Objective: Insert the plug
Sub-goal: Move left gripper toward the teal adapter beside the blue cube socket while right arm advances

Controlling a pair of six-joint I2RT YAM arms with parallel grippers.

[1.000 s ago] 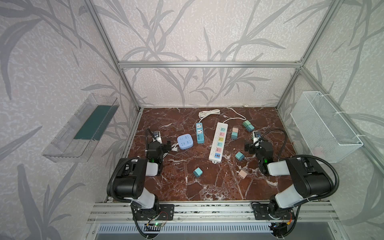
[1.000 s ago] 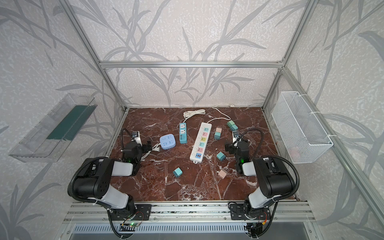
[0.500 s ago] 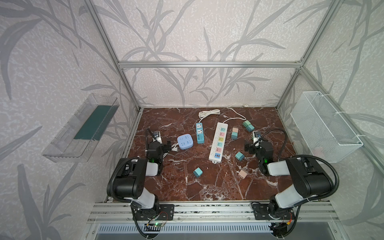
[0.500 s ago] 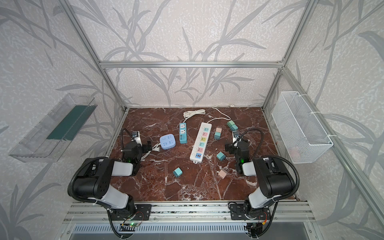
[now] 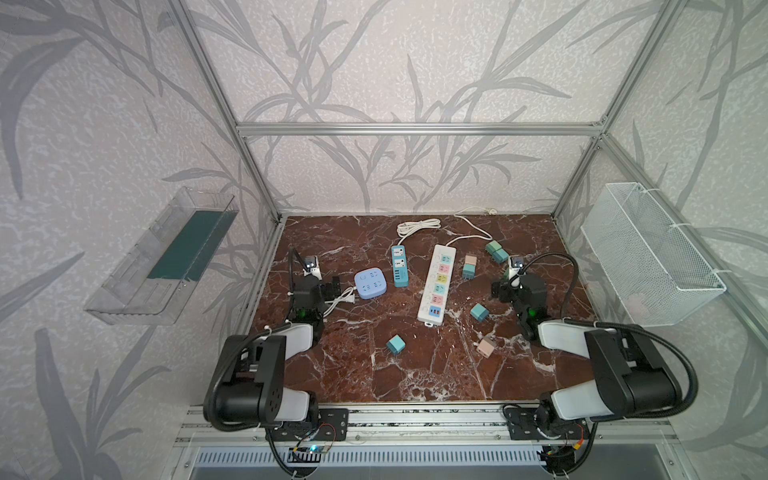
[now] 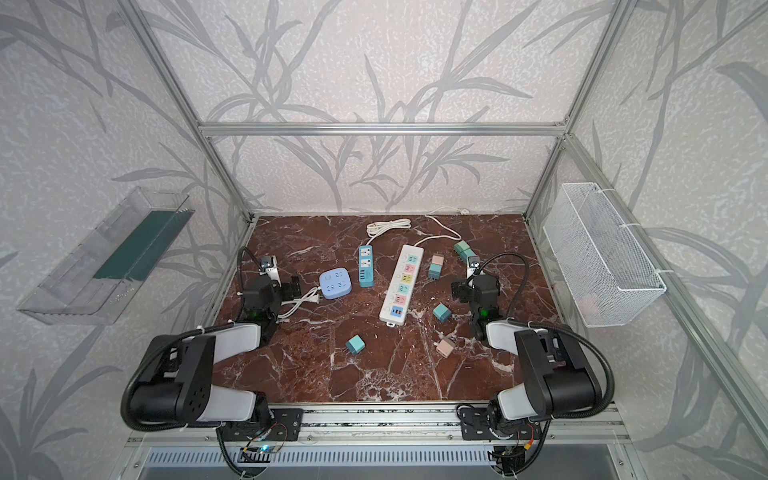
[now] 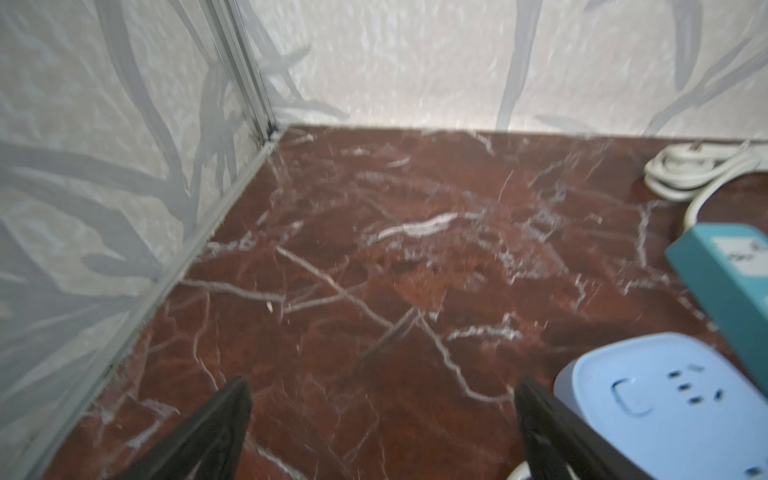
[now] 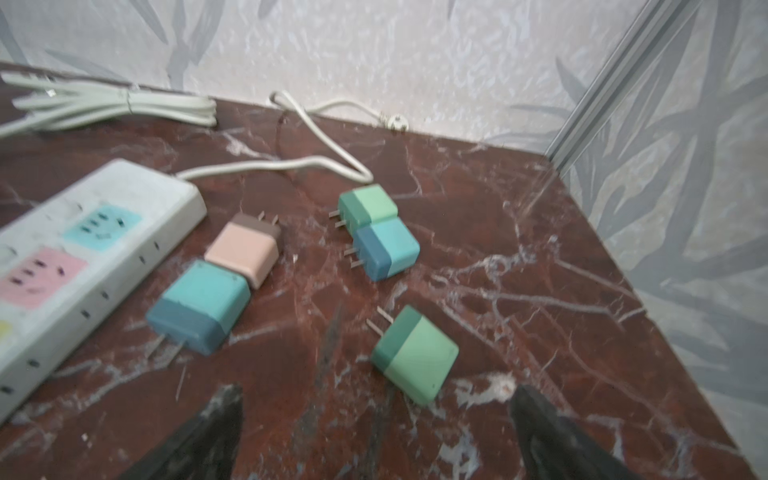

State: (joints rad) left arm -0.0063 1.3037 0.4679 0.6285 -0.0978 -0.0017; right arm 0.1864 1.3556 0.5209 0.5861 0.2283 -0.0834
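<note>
You see only the arms moved since earlier | left gripper (image 7: 382, 384), right gripper (image 8: 376, 392) wide, empty | wire basket (image 5: 648, 249): pinkish item (image 5: 636, 308), unclear | clear tray (image 5: 137, 291): green sheet (image 5: 187, 245)

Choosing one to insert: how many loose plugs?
8. Beside white strip: pink plug, teal plug, green plug, blue plug; second green at right claw; nearer: mid teal, front teal, front pink. Others may hide.
</note>
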